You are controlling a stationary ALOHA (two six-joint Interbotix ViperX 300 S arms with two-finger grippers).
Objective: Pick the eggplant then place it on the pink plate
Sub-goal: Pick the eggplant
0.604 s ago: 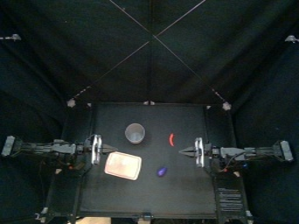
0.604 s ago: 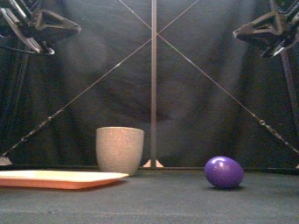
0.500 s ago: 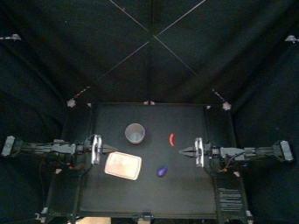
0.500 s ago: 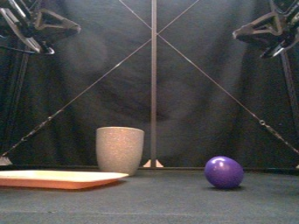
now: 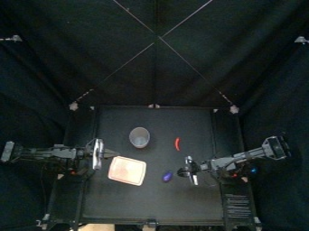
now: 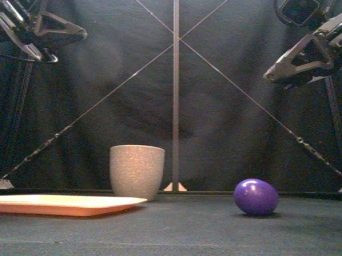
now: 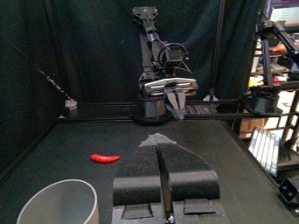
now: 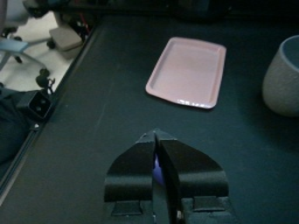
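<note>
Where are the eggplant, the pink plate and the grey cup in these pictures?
eggplant (image 6: 255, 196): front view, middle of its round purple body.
pink plate (image 5: 126, 170): top view, its bare middle.
grey cup (image 6: 136, 172): front view, middle of its side wall.

Black counter (image 5: 115, 122), small. Pink tray (image 5: 126, 170): flat, left of centre, toward the near edge. Grey speckled cup (image 5: 141, 136): upright, just beyond the tray. Purple eggplant (image 5: 168, 177): right of the tray, apart from it. Red pepper (image 5: 178, 143): right of the cup, lying flat.
</note>
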